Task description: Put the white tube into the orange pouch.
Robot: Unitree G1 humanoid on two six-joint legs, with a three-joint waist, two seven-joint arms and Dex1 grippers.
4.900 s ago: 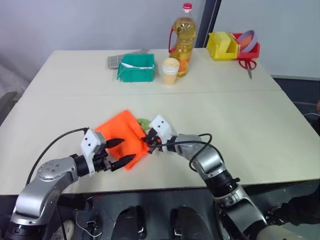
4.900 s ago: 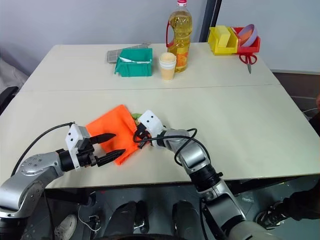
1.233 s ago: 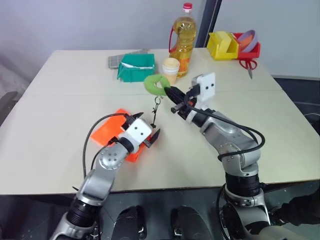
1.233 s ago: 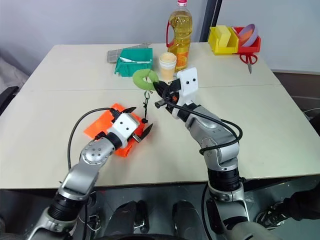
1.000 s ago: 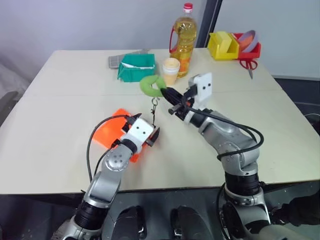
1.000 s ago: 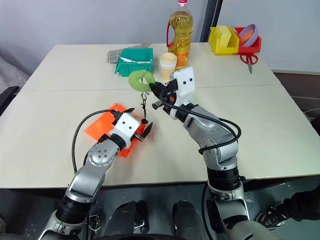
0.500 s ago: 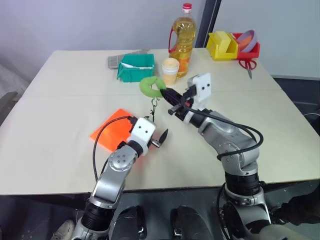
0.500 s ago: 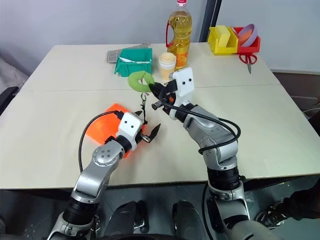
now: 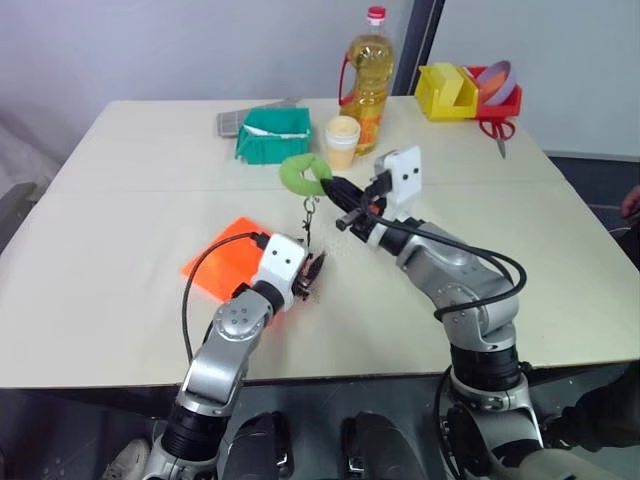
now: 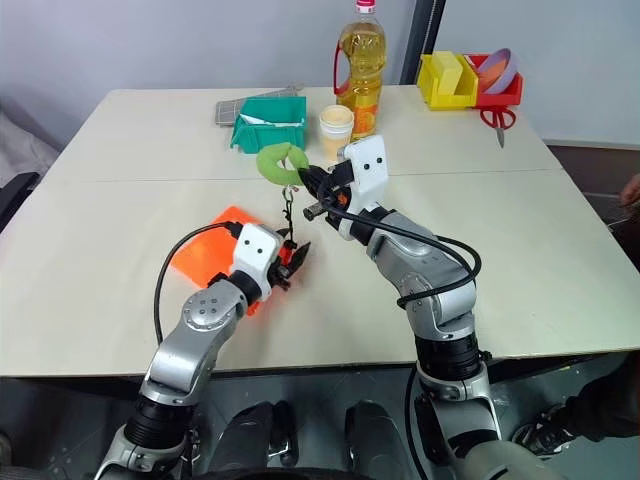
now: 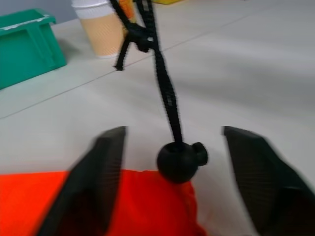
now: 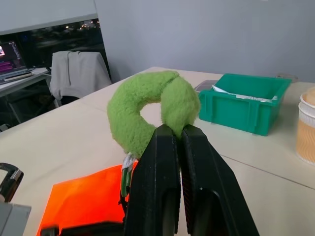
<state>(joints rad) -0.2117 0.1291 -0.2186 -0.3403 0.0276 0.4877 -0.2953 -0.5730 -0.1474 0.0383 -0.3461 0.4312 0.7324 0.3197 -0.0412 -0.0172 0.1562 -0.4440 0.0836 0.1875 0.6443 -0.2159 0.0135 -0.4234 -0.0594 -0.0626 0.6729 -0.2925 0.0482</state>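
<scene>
— Two claws at work; which is nearest?
— My left claw (image 9: 312, 274), its fingers spread on either side of a round black cord stopper (image 11: 181, 161), at the edge of the flat bright orange fabric pouch (image 9: 222, 258) lying on the beige table (image 9: 120, 300).
— And beyond?
— My right claw (image 9: 335, 190), raised and clenched on the fuzzy green ring tag (image 9: 302, 171). A thin dark cord (image 9: 308, 222) hangs from it to the pouch. Farther back stand a green plastic box (image 9: 270, 135) and a pale paper cup (image 9: 341, 141).
</scene>
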